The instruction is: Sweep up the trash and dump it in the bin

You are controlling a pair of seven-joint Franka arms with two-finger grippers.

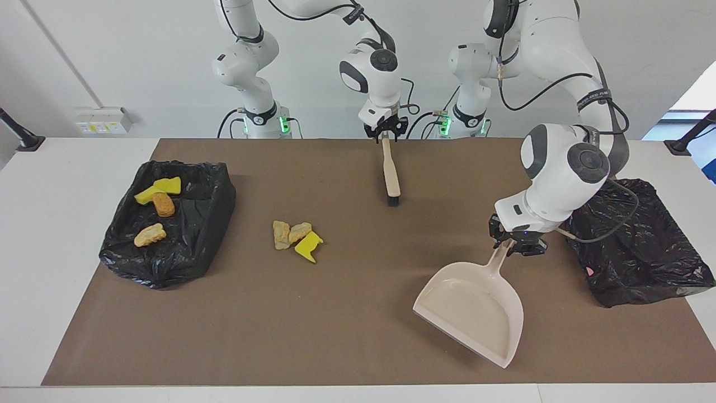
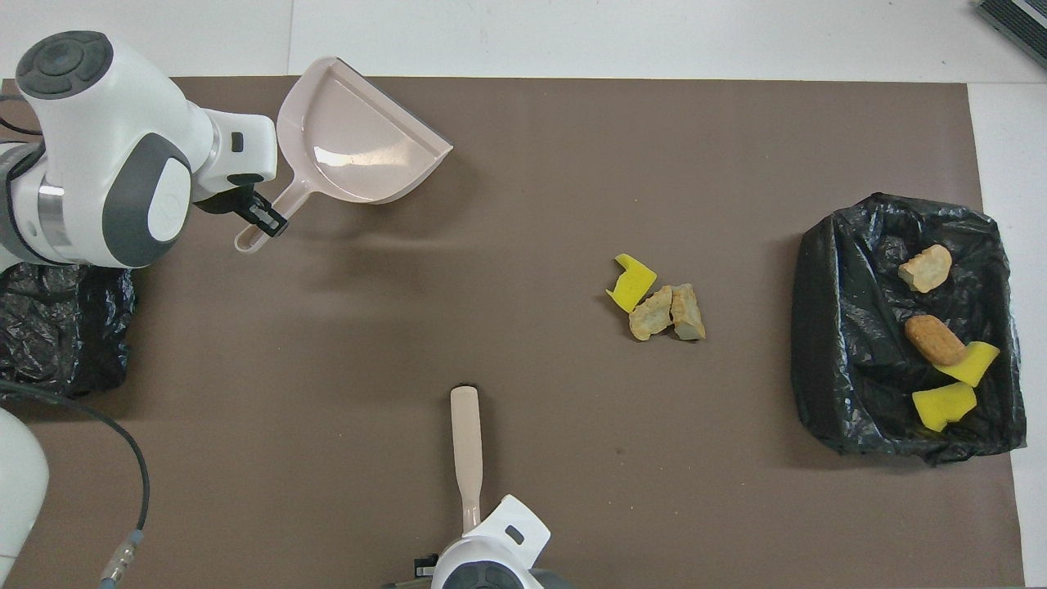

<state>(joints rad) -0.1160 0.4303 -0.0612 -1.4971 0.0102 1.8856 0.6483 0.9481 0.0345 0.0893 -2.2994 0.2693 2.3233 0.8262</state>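
The trash (image 1: 296, 238) (image 2: 658, 303) lies in a small pile on the brown mat: a yellow sponge chunk and two tan lumps. My left gripper (image 1: 512, 242) (image 2: 260, 217) is shut on the handle of the beige dustpan (image 1: 475, 310) (image 2: 352, 139). The pan is empty and held tilted over the mat beside the bin at the left arm's end (image 1: 632, 240) (image 2: 49, 327). My right gripper (image 1: 385, 131) is closing on the handle end of the brush (image 1: 390, 173) (image 2: 466, 442), which lies on the mat near the robots.
A second black-lined bin (image 1: 190, 235) (image 2: 826, 327) at the right arm's end holds several yellow and tan pieces. The mat's edge (image 1: 335, 375) runs farthest from the robots, with white table around it.
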